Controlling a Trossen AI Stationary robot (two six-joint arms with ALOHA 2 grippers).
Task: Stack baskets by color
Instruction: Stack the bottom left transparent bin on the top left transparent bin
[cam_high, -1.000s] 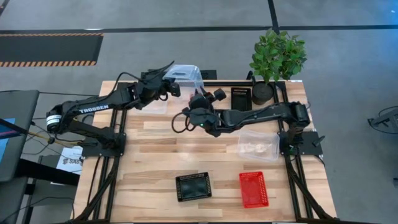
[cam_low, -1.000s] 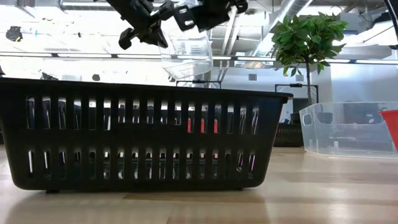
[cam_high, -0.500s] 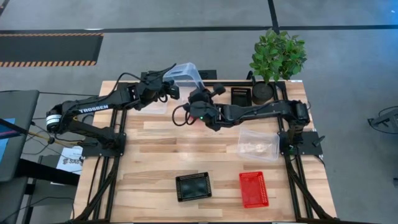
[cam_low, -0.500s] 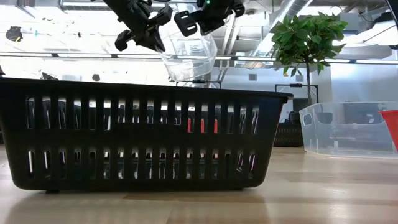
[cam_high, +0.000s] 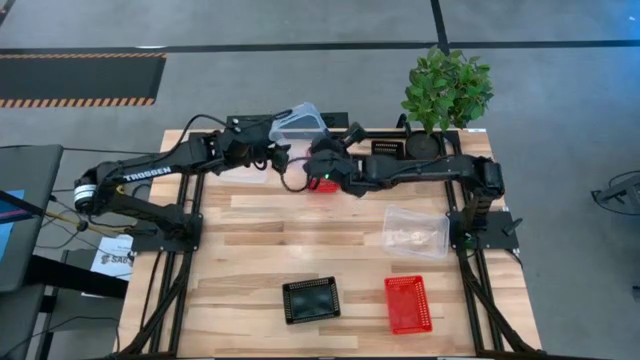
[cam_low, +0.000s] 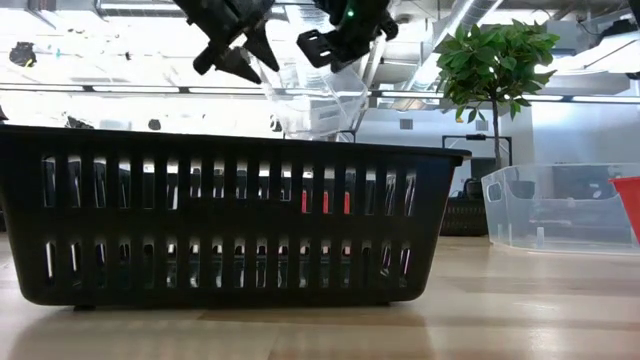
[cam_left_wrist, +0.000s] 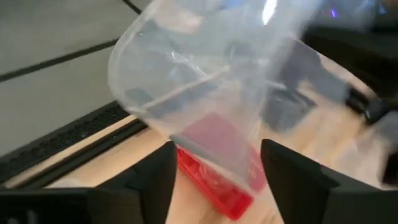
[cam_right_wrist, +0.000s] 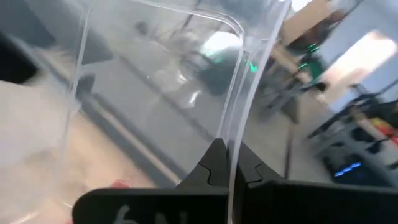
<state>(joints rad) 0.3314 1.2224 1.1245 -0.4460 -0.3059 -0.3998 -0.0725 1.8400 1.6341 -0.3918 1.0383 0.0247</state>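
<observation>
Handed across since a second ago, the raised clear basket (cam_high: 298, 121) near the surface's far edge is now pinched by the right gripper (cam_high: 322, 158) while the left gripper (cam_high: 272, 152) has released, freeing it for stacking on the other clear basket (cam_high: 414, 231).

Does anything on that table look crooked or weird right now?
Yes: a clear basket hangs tilted in the air at the table's far edge, its rim pinched by the right gripper, with the open left gripper beside it. The other baskets sit flat.

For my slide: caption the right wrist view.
Right gripper shut on the clear basket's rim, held above the table.
</observation>
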